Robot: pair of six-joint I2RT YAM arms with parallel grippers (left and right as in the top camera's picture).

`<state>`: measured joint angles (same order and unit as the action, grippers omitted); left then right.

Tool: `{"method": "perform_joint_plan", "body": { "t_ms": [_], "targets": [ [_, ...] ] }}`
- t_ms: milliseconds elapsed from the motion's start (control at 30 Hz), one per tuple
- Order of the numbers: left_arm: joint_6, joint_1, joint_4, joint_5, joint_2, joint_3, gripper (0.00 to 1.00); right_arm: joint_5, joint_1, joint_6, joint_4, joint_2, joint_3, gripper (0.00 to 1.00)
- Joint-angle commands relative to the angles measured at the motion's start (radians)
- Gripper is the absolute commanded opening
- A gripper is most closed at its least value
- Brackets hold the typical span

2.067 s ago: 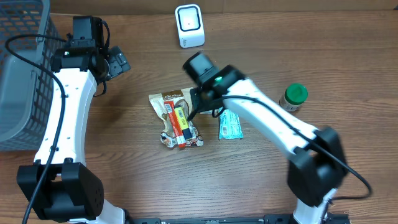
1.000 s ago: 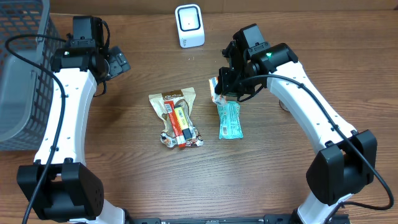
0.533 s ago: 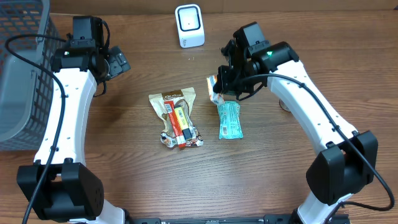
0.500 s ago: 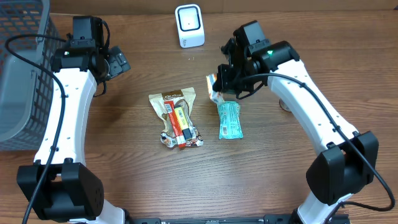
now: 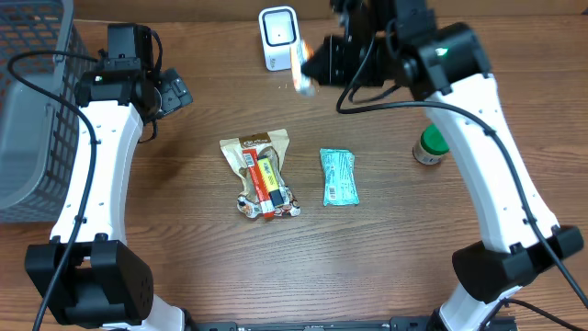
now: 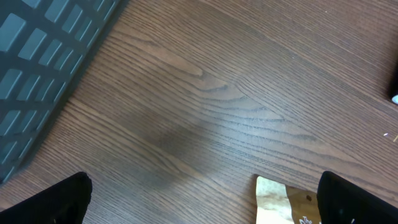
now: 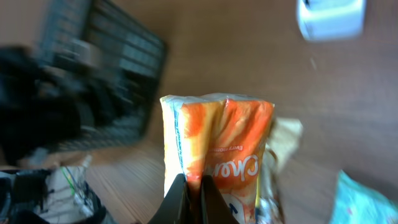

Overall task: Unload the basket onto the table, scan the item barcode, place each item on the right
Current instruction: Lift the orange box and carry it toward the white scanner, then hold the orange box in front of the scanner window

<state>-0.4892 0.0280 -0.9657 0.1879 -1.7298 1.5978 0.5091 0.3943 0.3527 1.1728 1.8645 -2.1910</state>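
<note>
Leftmost, the left gripper (image 6: pixel 202 200) is held over the brown wooden table (image 5: pixel 184 230) with its jaws spread wide and nothing between them. Further right, the orange-and-white plastic snack packet (image 5: pixel 301 72) is pinched by its edge in the closed right gripper (image 7: pixel 189 198), just right of the white box-shaped barcode scanner (image 5: pixel 279 37).

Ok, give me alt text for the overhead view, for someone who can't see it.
The right gripper holds an orange packet just right of the white scanner at the table's far edge. On the wooden table lie a brown snack pack, a teal packet and a green-lidded bottle; the left gripper sits open near the grey basket.
</note>
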Motion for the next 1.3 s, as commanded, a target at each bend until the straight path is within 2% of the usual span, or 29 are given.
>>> {"method": "perform_joint_plan", "body": {
  "t_ms": [0,333,667,867,1067,1267],
  "targets": [
    [0.022,0.004,0.001,0.002,0.009,0.006,1.0,0.035,0.003,0.041,-0.04,-0.009,-0.089,0.03],
    [0.022,0.004,0.001,0.002,0.009,0.006,1.0,0.031,0.004,0.037,-0.371,0.078,-0.087,0.04],
    [0.022,0.004,0.001,0.002,0.009,0.006,1.0,0.031,0.003,0.037,-0.583,0.315,-0.087,0.04],
    [0.022,0.004,0.001,0.002,0.009,0.006,1.0,0.015,0.0,0.048,-0.804,0.472,-0.087,0.04],
    [0.022,0.004,0.001,0.002,0.009,0.006,1.0,-0.111,-0.016,0.143,-0.919,0.559,-0.087,0.04],
    [0.021,0.004,0.001,0.002,0.009,0.006,1.0,-0.109,-0.036,0.254,-1.009,0.621,-0.087,0.04]
  ]
}}
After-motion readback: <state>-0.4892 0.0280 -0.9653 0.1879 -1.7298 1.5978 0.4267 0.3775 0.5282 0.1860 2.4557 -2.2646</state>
